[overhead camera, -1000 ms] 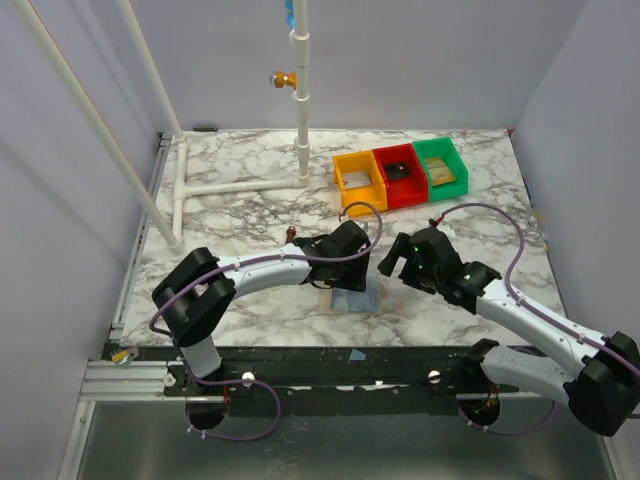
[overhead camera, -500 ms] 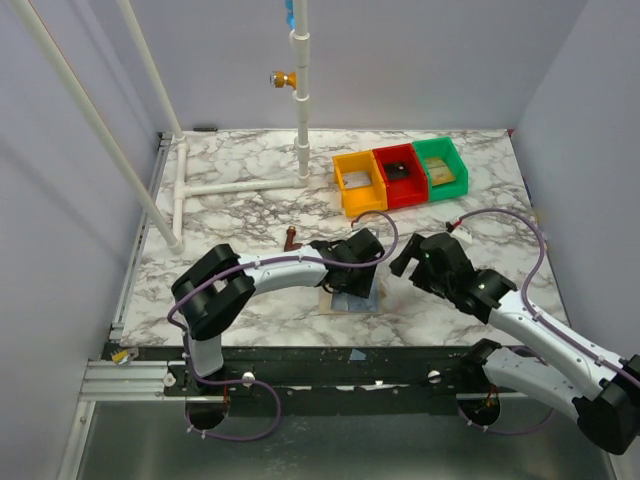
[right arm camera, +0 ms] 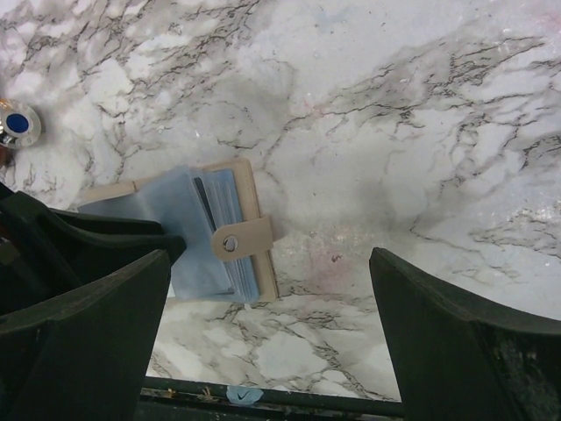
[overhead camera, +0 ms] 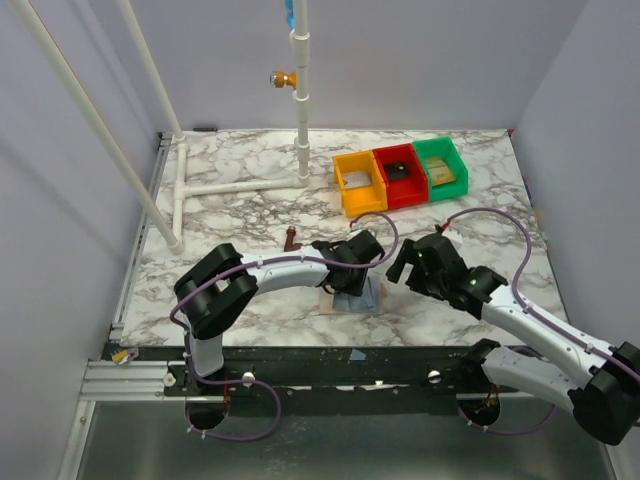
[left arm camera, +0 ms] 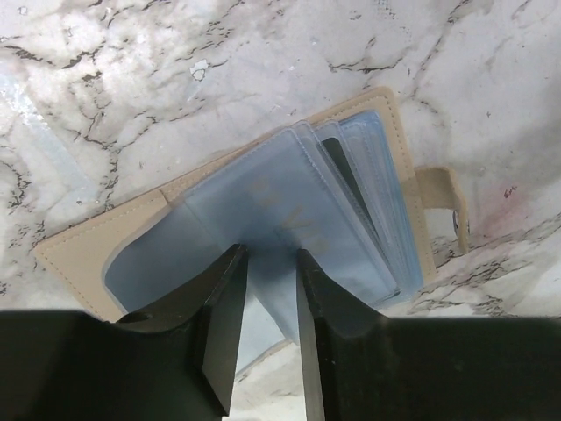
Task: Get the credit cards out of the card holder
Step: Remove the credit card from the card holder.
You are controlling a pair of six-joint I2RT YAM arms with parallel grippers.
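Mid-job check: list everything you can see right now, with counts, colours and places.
card holder: one, tan cover with blue-grey clear sleeves, lying open near the table's front middle
yellow bin, red bin, green bin: one each, in a row at far right
pipe frame: one, white, upright at far centre, T-piece lying at left
small brown item: one, on the table left of the holder; too small to identify
table: one, white-grey marble
left claw: black, fingers close together on the holder's sleeves; grip unclear
right claw: black, open, right of the holder
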